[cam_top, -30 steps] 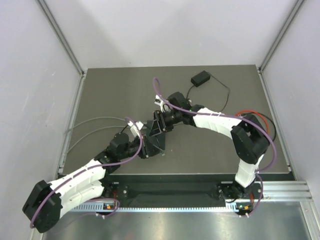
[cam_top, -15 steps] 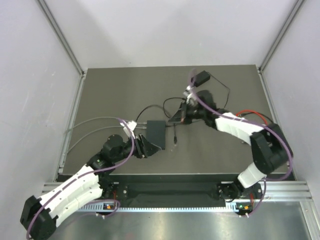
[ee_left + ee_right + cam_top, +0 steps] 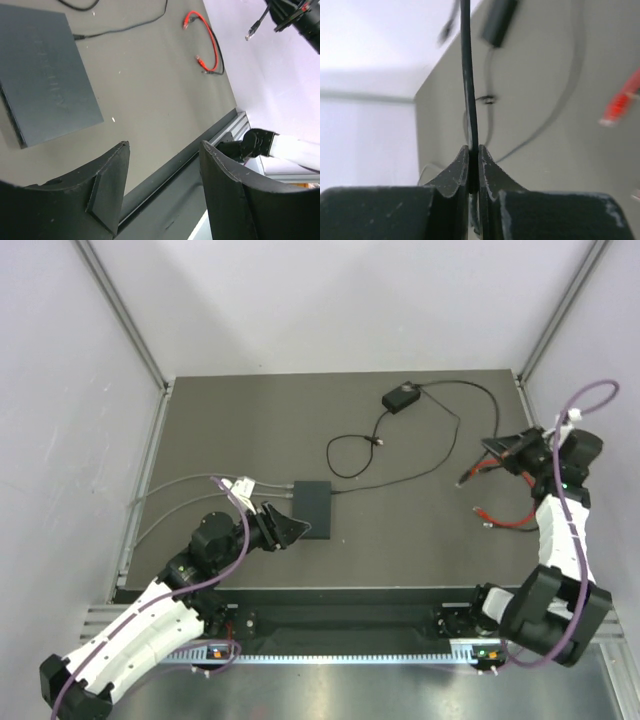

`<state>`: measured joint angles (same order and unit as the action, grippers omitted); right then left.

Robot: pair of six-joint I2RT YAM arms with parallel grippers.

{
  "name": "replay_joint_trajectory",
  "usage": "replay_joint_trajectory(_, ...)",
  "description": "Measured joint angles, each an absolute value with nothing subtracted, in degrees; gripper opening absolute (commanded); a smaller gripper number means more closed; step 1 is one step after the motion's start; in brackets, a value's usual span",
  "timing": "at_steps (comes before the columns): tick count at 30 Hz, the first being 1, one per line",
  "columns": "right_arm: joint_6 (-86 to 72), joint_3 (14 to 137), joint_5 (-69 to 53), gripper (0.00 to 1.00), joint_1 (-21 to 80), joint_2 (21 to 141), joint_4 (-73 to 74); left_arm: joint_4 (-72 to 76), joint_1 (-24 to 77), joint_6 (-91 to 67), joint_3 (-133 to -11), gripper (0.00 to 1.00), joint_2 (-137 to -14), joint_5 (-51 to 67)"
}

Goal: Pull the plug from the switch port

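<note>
Left tool (image 3: 163, 146) gapes empty just beside the one switch (image 3: 311, 508) on the counter (image 3: 230, 430); two grey cables (image 3: 185, 485) lead in from the left; one red cable (image 3: 512, 517) lies rightward; right tool (image 3: 472, 157) pinches one black cable (image 3: 465, 75), its plug (image 3: 248, 36) dangling, well apart from the switch.

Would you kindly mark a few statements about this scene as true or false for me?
1. The right hand is shut on a thin black cable. True.
2. The left hand grips the switch. False: it is open, with the switch lying ahead of its fingers.
3. A red cable lies on the table. True.
4. The power brick sits on top of the switch. False: it lies apart from it, near the table's far edge.
</note>
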<state>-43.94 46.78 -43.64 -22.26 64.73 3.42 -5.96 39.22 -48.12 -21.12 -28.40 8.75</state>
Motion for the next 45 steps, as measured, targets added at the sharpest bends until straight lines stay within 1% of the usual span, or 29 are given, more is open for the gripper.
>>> replay_joint_trajectory(2,-43.68,45.21,-42.85,0.0,-28.03,66.08,4.75,-5.96,39.22,-48.42,-20.75,0.62,-28.42,9.02)
replay_joint_trajectory(8,-45.28,40.03,-42.06,0.0,-38.89,71.75,3.36,-5.89,39.22,-49.39,-20.01,0.62,-29.06,10.85)
replay_joint_trajectory(10,-44.18,40.32,-40.66,0.0,-40.51,73.52,4.91,-5.87,39.22,-49.45,-19.99,0.62,-29.47,11.38)
replay_joint_trajectory(13,-40.8,42.85,-36.07,0.0,-41.32,75.72,11.25,-5.67,39.22,-49.47,-19.66,0.62,-29.91,12.03)
replay_joint_trajectory(15,-37.69,44.93,-31.94,0.01,-41.28,76.69,15.14,-5.61,39.22,-49.5,-19.38,0.62,-30.17,12.4)
replay_joint_trajectory(16,-36.64,45.47,-30.15,0.04,-41.25,76.75,16.36,-5.58,39.22,-49.52,-19.27,0.62,-30.44,12.58)
replay_joint_trajectory(18,-34.48,46.06,-26.09,0.11,-41.23,76.79,18.72,-5.45,39.22,-49.54,-19.27,0.61,-31.33,12.71)
replay_joint_trajectory(21,-32.1,46.22,-20.8,0.28,-40.95,77.38,21.69,-5.19,39.22,-49.54,-19.27,0.61,-33.15,12.99)
replay_joint_trajectory(23,-30.87,46.22,-17.85,0.49,-40.6,77.84,23.29,-5.28,39.22,-49.56,-19.29,0.61,-34.35,12.86)
replay_joint_trajectory(24,-30.3,46.26,-16.53,0.57,-40.25,77.97,23.92,-5.54,39.22,-49.56,-19.31,0.61,-34.79,12.43)
replay_joint_trajectory(25,-29.54,46.37,-14.85,0.73,-39.64,78.04,24.45,-6.2,39.22,-49.63,-19.4,0.61,-35.2,11.66)
replay_joint_trajectory(26,-29.21,46.68,-13.39,0.79,-38.74,78.08,25.21,-6.81,39.22,-49.74,-19.51,0.61,-35.42,10.83)
replay_joint_trajectory(27,-28.08,47.33,-11.14,0.82,-37.1,78.06,26.24,-7.81,39.22,-49.93,-19.73,0.61,-35.53,9.61)
replay_joint_trajectory(28,-27.53,47.9,-9.65,0.88,-35.62,77.97,26.81,-8.75,39.22,-50.26,-20.01,0.61,-35.62,8.4)
replay_joint_trajectory(33,-25.34,53.23,1.91,0.89,-22.06,75.35,30.37,-11.75,38.24,-52.03,-23.57,0.61,-38.24,2.22)
replay_joint_trajectory(37,-24.38,59.11,9.8,0.85,-5.61,74.11,30.89,-11.68,33.74,-53.36,-27.22,0.54,-44.49,1.5)
replay_joint_trajectory(39,-23.94,61.08,10.09,0.82,4.32,74.26,29.85,-10.26,28.82,-54.46,-27.38,0.52,-48.01,4.23)
replay_joint_trajectory(40,-23.59,61.69,8.54,0.71,9.06,74.65,28.91,-9.32,26.0,-55.22,-26.96,0.5,-49.52,5.82)
replay_joint_trajectory(42,-23.49,62.06,4.67,0.6,15.57,75.92,26.5,-6.74,21.47,-57.08,-25.15,0.49,-51.42,8.38)
replay_joint_trajectory(43,-23.94,62.06,2.22,0.51,19.22,77.32,24.95,-5.06,19.49,-58.04,-23.83,0.49,-52.14,9.34)
replay_joint_trajectory(44,-24.01,62.15,-0.05,0.46,22.28,79.11,23.33,-3.92,18.63,-58.74,-22.9,0.49,-52.53,9.87)
replay_joint_trajectory(45,-24.53,62.57,-1.54,0.44,24.77,80.79,22.57,-2.92,18.24,-59.53,-22.22,0.49,-52.86,10.22)
